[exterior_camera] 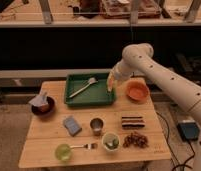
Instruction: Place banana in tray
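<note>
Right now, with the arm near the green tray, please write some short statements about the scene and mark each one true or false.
1. The gripper holds the banana at the tray's right edge. True.
2. The banana lies inside the orange bowl. False: it is in the gripper, left of that bowl.
3. A white utensil lies in the tray. True.
4. The tray stands at the table's front edge. False: it stands at the back, with the metal cup in front of it.
5. The orange bowl is left of the tray. False: it is to the right.
</note>
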Robot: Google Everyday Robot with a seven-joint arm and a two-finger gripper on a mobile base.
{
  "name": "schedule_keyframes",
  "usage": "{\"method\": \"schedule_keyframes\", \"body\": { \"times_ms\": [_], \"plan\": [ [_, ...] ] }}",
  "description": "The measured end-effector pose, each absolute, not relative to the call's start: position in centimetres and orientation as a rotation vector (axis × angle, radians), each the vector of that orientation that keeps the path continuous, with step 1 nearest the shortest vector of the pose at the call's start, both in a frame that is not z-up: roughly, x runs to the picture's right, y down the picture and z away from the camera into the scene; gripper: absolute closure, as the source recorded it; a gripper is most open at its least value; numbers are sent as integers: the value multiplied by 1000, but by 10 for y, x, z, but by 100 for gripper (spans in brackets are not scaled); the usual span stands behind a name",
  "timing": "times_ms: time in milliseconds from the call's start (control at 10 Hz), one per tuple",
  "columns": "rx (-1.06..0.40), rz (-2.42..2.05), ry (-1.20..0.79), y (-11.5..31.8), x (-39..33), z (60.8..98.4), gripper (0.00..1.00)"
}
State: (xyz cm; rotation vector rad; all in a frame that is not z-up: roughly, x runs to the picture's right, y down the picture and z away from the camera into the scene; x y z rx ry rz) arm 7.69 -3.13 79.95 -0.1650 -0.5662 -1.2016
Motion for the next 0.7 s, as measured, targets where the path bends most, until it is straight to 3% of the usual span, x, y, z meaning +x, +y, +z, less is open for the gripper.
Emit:
{"method": "schedule_keyframes", "body": {
  "times_ms": [300,500,700],
  "plan": [
    [-219,-1226,-551,-8,54,848,75],
    [-245,-1197,-525,-17,41,884,75],
    [-259,-1176,-509,-28,32,898,74]
  ]
}}
